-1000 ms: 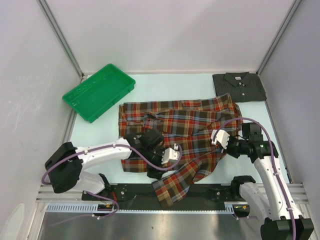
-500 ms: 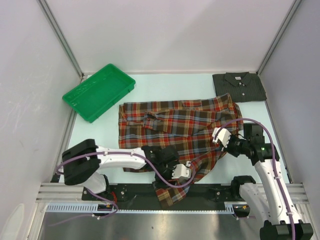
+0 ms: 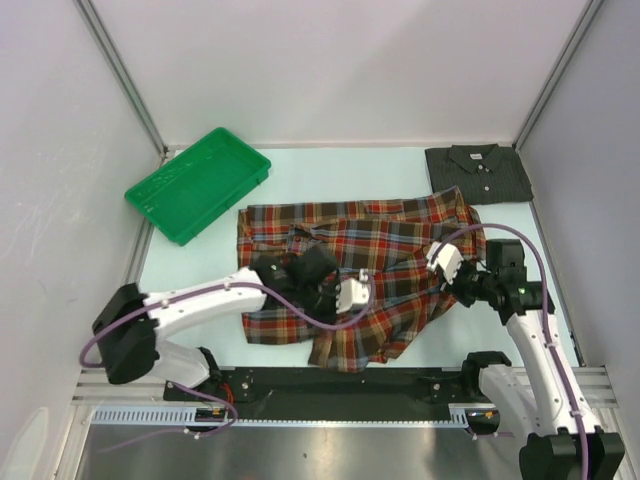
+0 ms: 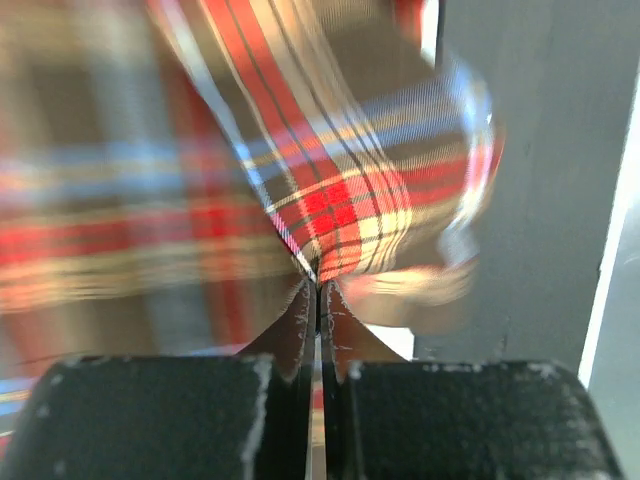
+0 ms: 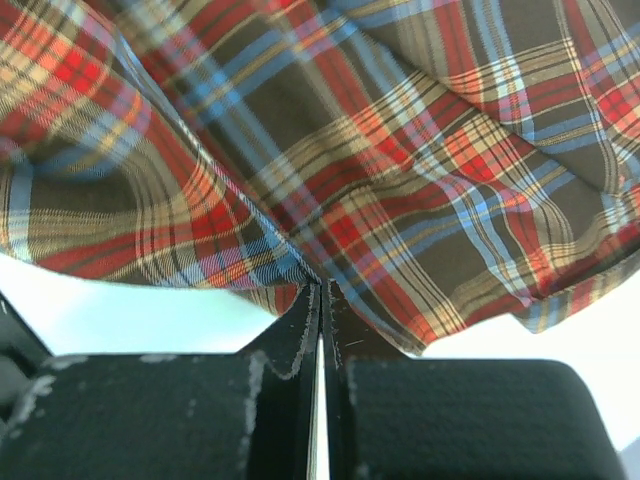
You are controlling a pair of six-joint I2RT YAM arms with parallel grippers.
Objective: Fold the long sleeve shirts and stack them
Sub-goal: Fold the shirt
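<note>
The red, brown and navy plaid shirt (image 3: pixel 390 245) lies spread and rumpled across the middle of the table. Its near hem is bunched by the front edge. My left gripper (image 3: pixel 362 292) is over the shirt's lower middle, shut on a fold of plaid cloth (image 4: pixel 340 200); the pinch shows in the left wrist view (image 4: pixel 318 287). My right gripper (image 3: pixel 438 272) is at the shirt's right edge, shut on the plaid hem (image 5: pixel 400 150), jaws pressed together (image 5: pixel 322 287). The charcoal grey shirt (image 3: pixel 478 172) lies folded at the back right corner, away from both grippers.
A green plastic tray (image 3: pixel 198 183) sits tilted at the back left, near the left wall. Metal frame posts and white walls close in the table on three sides. The black rail (image 3: pixel 340 385) runs along the front edge between the arm bases.
My left gripper reached to the cloth hanging over the front edge, shut on it, and drew it back onto the table. The right gripper shifted slightly toward the back, still gripping.
</note>
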